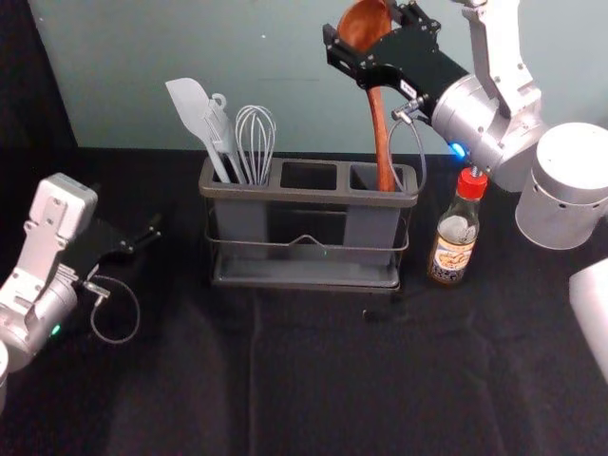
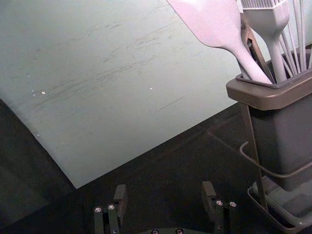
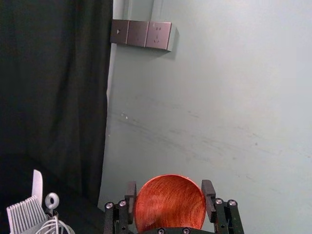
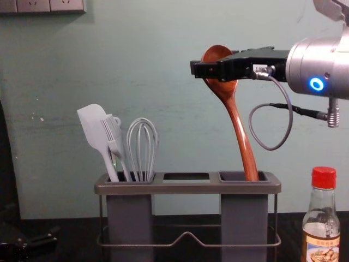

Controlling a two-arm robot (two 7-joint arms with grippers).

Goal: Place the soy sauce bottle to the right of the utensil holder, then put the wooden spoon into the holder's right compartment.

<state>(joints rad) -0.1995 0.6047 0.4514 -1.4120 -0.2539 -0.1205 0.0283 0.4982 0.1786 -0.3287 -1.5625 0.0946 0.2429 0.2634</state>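
1. My right gripper [image 3: 169, 185], upper right of head view: holding wooden spoon [image 4: 241, 136] by the bowl, one finger against each side. Bowl up, handle down, slight lean.
2. Handle end is inside the right compartment [image 4: 244, 226] of the utensil holder [image 4: 188, 189], right of centre in chest view. Depth hidden by the front wall.
3. Soy sauce bottle [image 1: 456, 242]: upright, just right of holder, lower right of chest view. Placement looks done.
4. Left gripper [image 2: 165, 187]: fingers wide, nothing between, parked at left edge of head view.
5. Step, my judgement: insertion under way; lower, then release.
6. Risks: lowering at this lean could jam the handle on the compartment wall and shove the holder. Smooth round bowl may twist in my fingers if the tip bottoms out. Early release could drop or swing the spoon. Low forearm or looping cable could knock the bottle; fingers could snag the bowl on retreat.
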